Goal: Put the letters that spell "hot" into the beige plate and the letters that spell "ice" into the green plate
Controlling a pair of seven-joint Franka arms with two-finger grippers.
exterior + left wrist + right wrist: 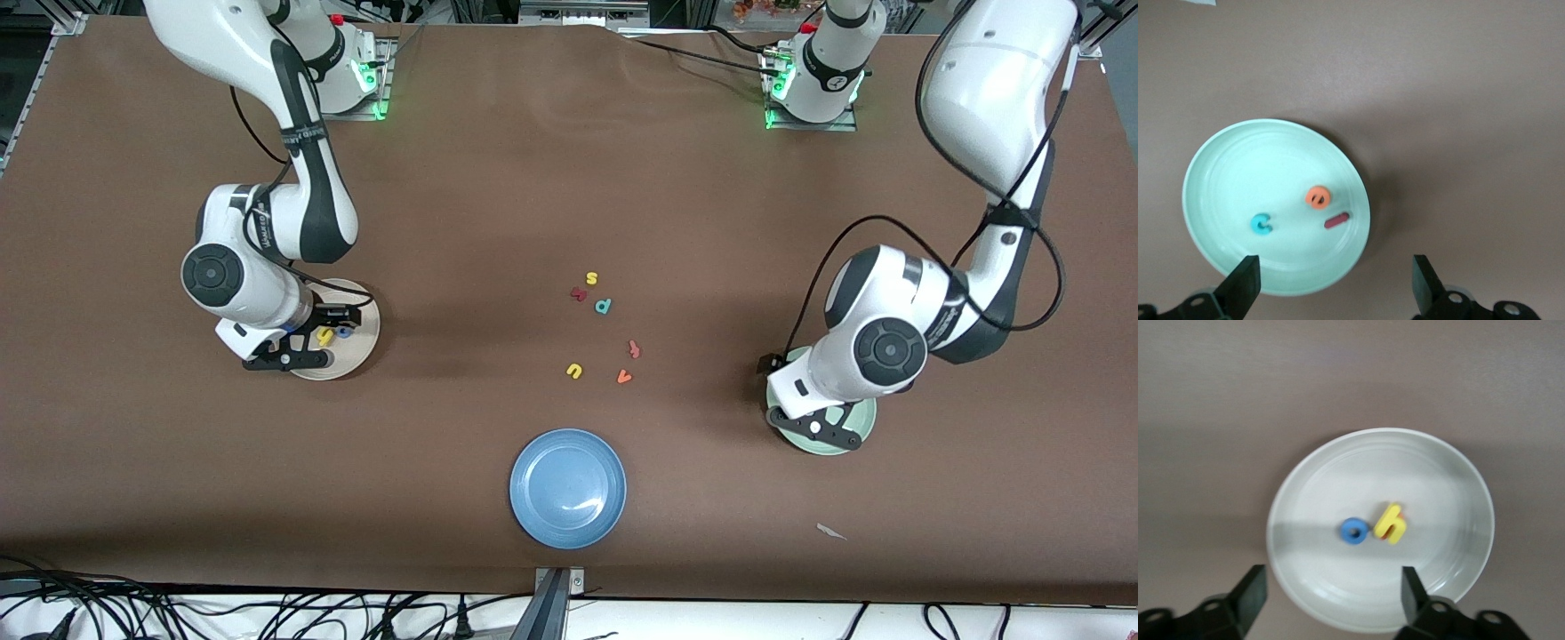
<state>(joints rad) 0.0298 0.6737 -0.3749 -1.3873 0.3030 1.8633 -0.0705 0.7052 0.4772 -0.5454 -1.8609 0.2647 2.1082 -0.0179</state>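
The green plate [1238, 173] holds a teal "c" [1261, 225], an orange-red "e" [1317, 197] and a dark red "i" [1337, 221]. My left gripper [1336, 287] hangs open over this plate's edge, holding nothing. In the beige plate [1431, 480] lie a blue "o" [1353, 531] and a yellow "h" [1390, 523], with the orange "t" [1402, 515] peeking out from under the "h". My right gripper [1333, 597] hovers open and empty over that plate's rim. In the front view the beige plate [360, 351] is at the right arm's end and the green plate [858, 427] at the left arm's end.
A blue plate [568, 487] sits mid-table, nearer the front camera. Loose letters lie at the table's middle: yellow "s" [591, 279], teal "p" [603, 306], yellow "u" [574, 371], orange "v" [624, 377] and two reddish ones [579, 293]. A paper scrap [831, 532] lies near the front edge.
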